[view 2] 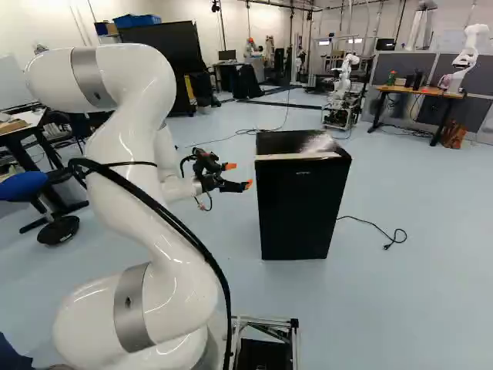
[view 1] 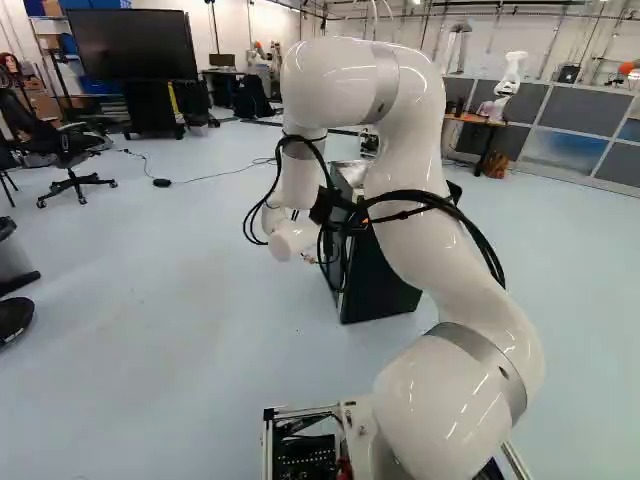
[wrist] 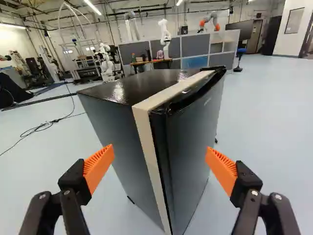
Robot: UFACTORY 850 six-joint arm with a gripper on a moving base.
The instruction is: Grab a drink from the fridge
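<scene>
One round blue seat sits at the left edge of the right base view, beside a dark-legged table with a white top. Next comes the glossy white jointed arm, filling the left side from bottom to top, with a black cable running along it. The black two-fingered gripper with orange pads reaches out just left of centre, its fingers spread wide and holding nothing. Right of it, around the middle, stands the small, boxy black fridge, upright on the pale blue floor; its inside is hidden. In the wrist view the fridge is ahead of the gripper, a corner facing it, a flat beige strip running between the body and the closed black door. Farther right in the right base view, a thin dark cord lies on the floor; at upper right, a white robot arm stands at a wooden-topped desk.
</scene>
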